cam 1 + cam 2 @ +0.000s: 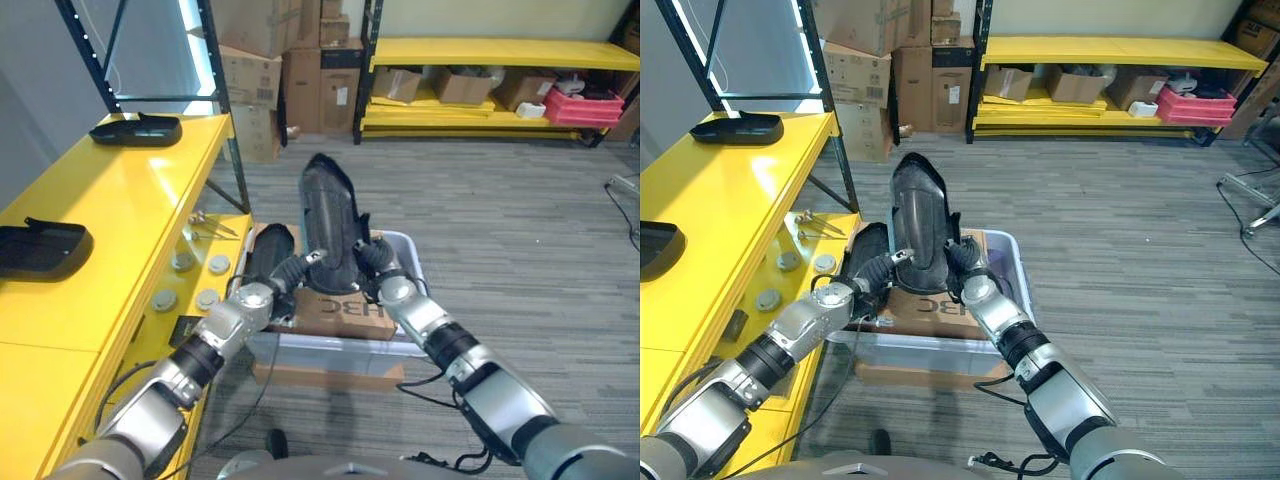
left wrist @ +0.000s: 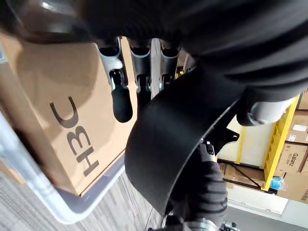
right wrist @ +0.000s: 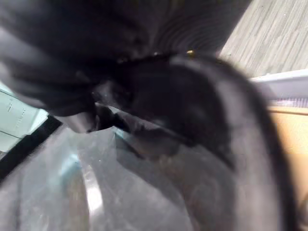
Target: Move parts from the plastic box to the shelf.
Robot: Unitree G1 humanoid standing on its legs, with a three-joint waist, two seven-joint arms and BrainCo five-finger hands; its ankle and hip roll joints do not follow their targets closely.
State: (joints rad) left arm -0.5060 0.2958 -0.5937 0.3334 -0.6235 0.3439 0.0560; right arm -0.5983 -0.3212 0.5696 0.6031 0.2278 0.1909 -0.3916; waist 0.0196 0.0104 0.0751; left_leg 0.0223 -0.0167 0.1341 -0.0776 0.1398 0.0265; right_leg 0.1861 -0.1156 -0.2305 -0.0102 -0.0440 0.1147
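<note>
Your robot's left fingers (image 2: pixel 121 98) were curled against the edge of the long black curved part (image 1: pixel 330 225), with the thumb on its other side, but the left hand (image 1: pixel 290 272) was still closing on it. On the far side, the right hand (image 1: pixel 374 258) pressed against the same part, but you could not tell how its fingers sat, because the part hid them.

The right hand held the black curved part standing up on end over the clear plastic box (image 1: pixel 410 255). A brown carton lay in the box under the hands. Another black part (image 1: pixel 266 256) sat in the box, just beside the left hand.

To the robot's left was the yellow shelf (image 1: pixel 110 230). Two black parts lay on it, one near (image 1: pixel 40 247) and one far (image 1: pixel 136 129), well apart from each other. Small round silver pieces (image 1: pixel 195 282) lay on its lower ledge.
</note>
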